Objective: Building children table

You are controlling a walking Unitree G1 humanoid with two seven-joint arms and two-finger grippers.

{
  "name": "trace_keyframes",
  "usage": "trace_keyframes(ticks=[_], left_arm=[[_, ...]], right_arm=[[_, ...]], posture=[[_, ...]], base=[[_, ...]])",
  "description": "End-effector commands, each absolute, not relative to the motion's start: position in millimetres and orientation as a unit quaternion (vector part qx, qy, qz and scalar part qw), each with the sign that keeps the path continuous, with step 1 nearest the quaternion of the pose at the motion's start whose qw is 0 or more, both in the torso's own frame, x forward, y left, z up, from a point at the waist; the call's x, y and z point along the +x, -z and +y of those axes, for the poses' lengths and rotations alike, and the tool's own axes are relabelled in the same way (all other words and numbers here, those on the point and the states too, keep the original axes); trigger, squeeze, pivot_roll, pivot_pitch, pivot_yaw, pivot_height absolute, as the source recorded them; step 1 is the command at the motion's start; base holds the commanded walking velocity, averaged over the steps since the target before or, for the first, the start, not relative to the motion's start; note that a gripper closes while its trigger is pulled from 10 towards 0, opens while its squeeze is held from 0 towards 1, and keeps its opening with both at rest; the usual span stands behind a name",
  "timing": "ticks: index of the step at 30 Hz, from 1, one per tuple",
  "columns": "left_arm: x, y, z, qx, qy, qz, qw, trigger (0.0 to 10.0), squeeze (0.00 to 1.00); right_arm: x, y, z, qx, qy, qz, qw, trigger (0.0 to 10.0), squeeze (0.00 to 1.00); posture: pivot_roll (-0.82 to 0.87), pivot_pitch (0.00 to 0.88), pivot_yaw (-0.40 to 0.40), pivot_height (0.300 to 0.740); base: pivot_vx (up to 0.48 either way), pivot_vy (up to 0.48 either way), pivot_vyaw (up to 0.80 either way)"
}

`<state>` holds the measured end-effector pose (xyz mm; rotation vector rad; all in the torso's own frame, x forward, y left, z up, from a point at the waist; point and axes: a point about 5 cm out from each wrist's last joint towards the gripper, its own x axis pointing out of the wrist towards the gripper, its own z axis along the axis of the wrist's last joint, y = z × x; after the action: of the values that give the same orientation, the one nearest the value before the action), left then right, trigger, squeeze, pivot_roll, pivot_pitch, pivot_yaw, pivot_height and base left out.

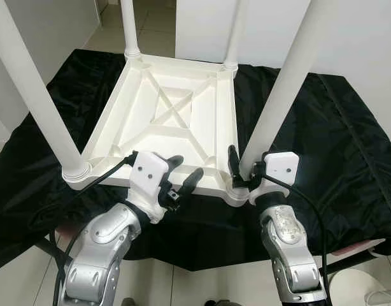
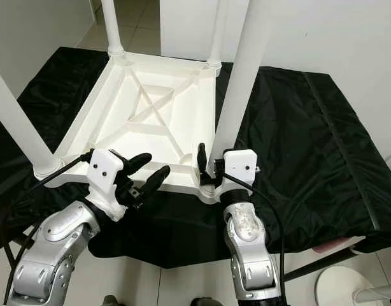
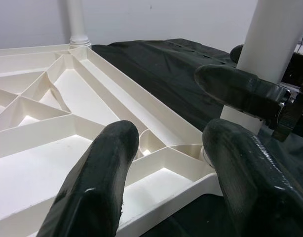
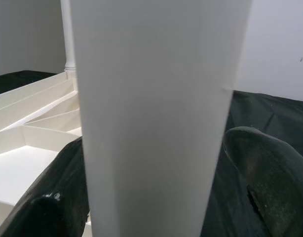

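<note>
children's table top lies upside down on a black cloth, ribbed underside up, four white legs standing upright from its corners. relative to that top, the near right leg rises at the corner closest to the right hand, whose fingers close around the leg's base; its long axis runs straight up. the left hand hovers spread open and empty over the near edge, beside the same corner, so the right hand seems the working one.
</note>
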<state>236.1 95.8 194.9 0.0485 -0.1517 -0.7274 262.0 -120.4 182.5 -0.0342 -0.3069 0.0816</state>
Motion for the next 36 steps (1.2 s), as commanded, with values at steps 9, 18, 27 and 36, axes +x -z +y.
trace_keyframes(ticks=[9,18,27,36], left_arm=[[236,-193,91,0.023,0.358,-0.064,0.931,10.0,0.00],[240,-195,89,0.018,0.356,-0.068,0.932,10.0,0.00],[240,-196,88,0.013,0.362,-0.070,0.929,10.0,0.00],[237,-194,85,0.016,0.384,-0.060,0.921,10.0,0.00]], right_arm=[[262,-178,-129,-0.022,-0.012,-0.139,0.990,10.0,0.00],[265,-179,-144,-0.033,0.015,-0.142,0.989,10.0,0.00],[265,-176,-145,-0.038,0.015,-0.135,0.990,10.0,0.00],[262,-174,-130,-0.047,0.001,-0.132,0.990,10.0,0.00]], posture=[[0.01,0.094,-0.029,0.740],[0.01,0.095,-0.019,0.740],[0.01,0.098,-0.017,0.740],[0.01,0.102,-0.022,0.740]], base=[[0.000,0.000,0.00],[0.000,0.000,0.00],[0.000,0.000,0.00],[0.000,0.000,0.00]])
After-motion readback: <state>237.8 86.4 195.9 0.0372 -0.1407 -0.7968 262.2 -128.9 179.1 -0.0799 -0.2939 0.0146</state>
